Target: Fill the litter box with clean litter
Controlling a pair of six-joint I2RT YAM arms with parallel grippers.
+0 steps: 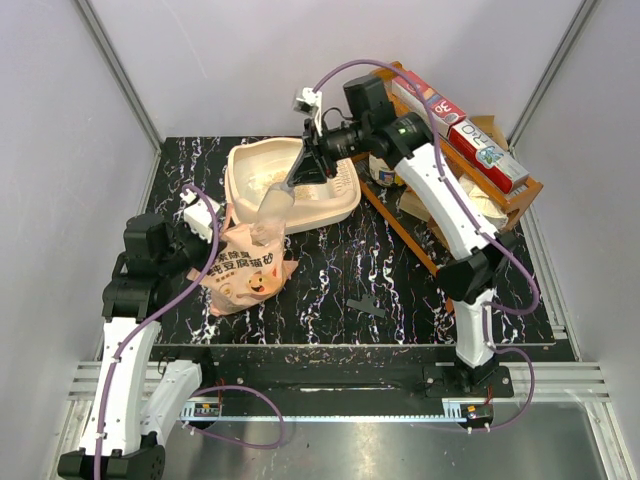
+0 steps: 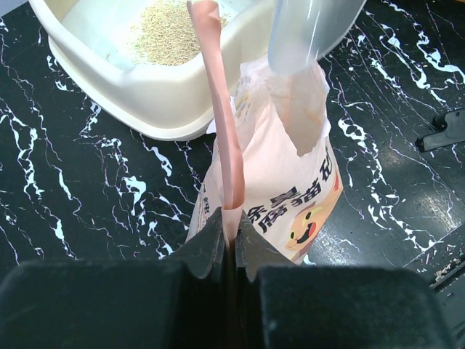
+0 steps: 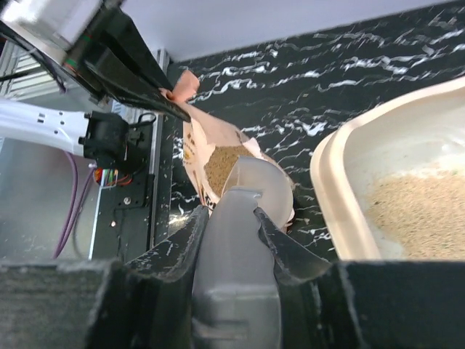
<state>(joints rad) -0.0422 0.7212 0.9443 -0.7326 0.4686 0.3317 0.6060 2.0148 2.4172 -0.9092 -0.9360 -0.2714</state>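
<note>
– Left hand (image 2: 232, 234): what has it got?
– Its two black fingers are pressed together on a pink-orange strip, the upper edge of the bag (image 2: 290, 190). That pinch holds the bag upright with its mouth open.

– And the right hand (image 3: 232, 218)?
– It reaches in from the far right. Its fingers stand partly apart and clamp the handle of a translucent grey scoop (image 3: 252, 190). The scoop's bowl points down at the mouth of the bag. Tan granules show inside the bag, just under the bowl. Whether the bowl touches them I cannot tell.

– Where is the litter box (image 1: 342, 206)?
– It sits toward the back of the black, white-veined surface (image 1: 330, 272), left of centre. The bag stands just in front of its near wall.

– Is anything inside it?
– Yes. The clean litter (image 2: 171, 33) lies as a loose sandy patch on the pale floor of the box. Bare floor shows around it.

– Anything else nearby?
– A brown wooden rack (image 1: 527, 190) holding red and white boxes (image 1: 487, 150) stands at the far right. A small flat black part (image 1: 368, 304) lies on the surface, well apart from the bag.
</note>
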